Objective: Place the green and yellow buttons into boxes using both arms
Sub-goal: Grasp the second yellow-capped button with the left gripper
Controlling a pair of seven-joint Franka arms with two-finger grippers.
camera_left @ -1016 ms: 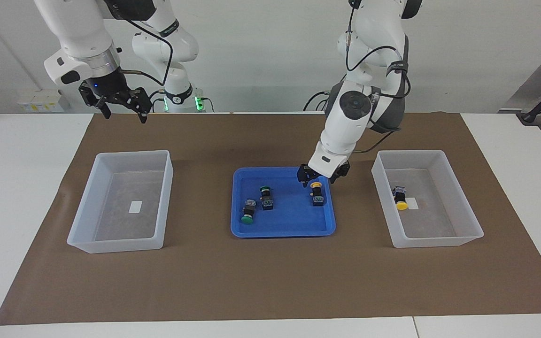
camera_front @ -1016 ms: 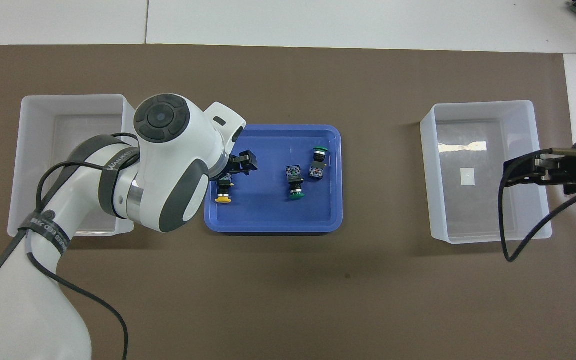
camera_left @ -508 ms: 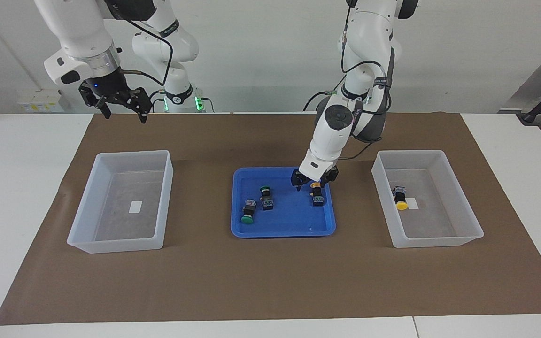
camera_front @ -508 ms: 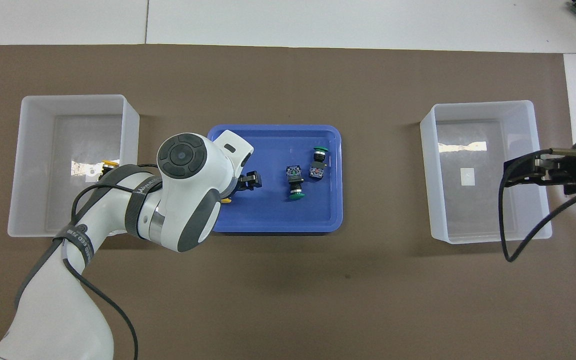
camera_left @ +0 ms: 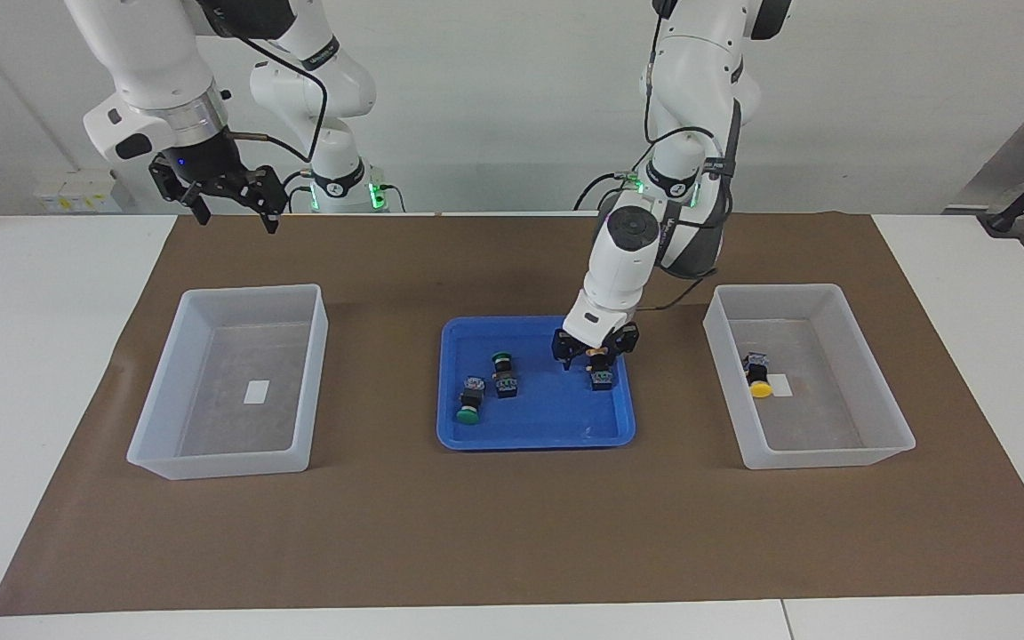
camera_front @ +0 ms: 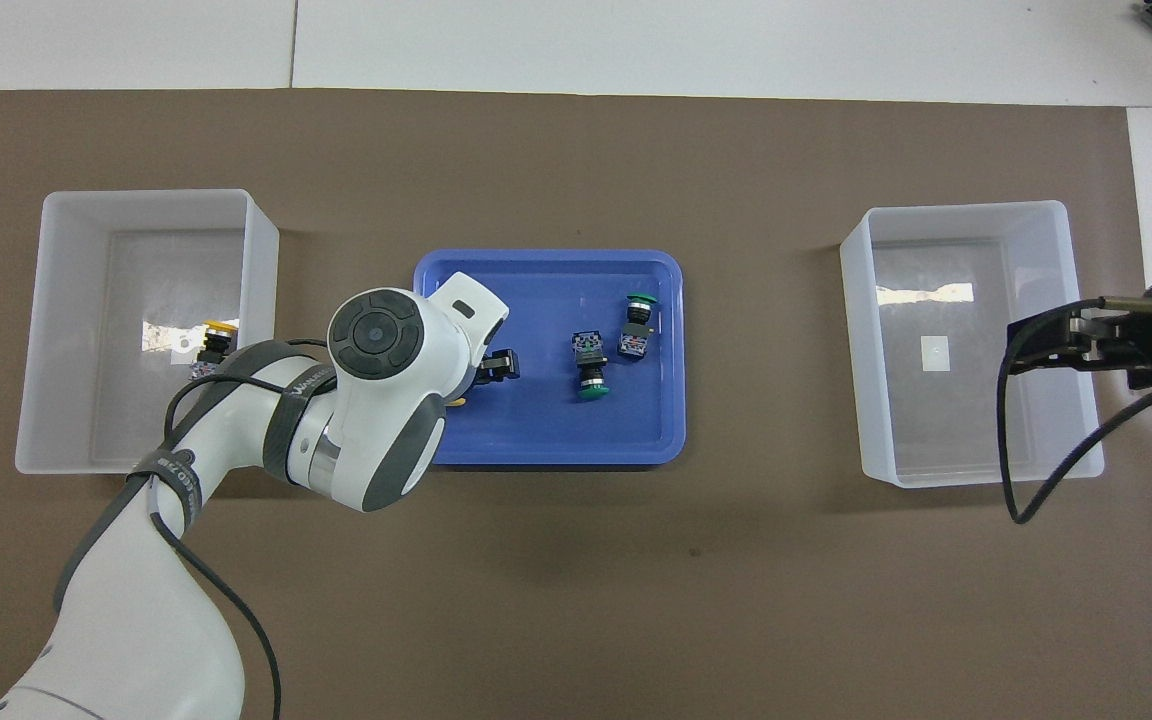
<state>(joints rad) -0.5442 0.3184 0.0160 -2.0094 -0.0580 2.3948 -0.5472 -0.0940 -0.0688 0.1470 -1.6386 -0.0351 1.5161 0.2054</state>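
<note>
Two green buttons [camera_left: 487, 384] beside left gripper [camera_left: 596, 354], seemingly.

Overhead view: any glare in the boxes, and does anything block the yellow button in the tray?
Overhead view: bright glare patches on both box floors; the left arm hides nearly all of the tray's yellow button. Facing view: even light, no such glare; that button shows under the left claw.
</note>
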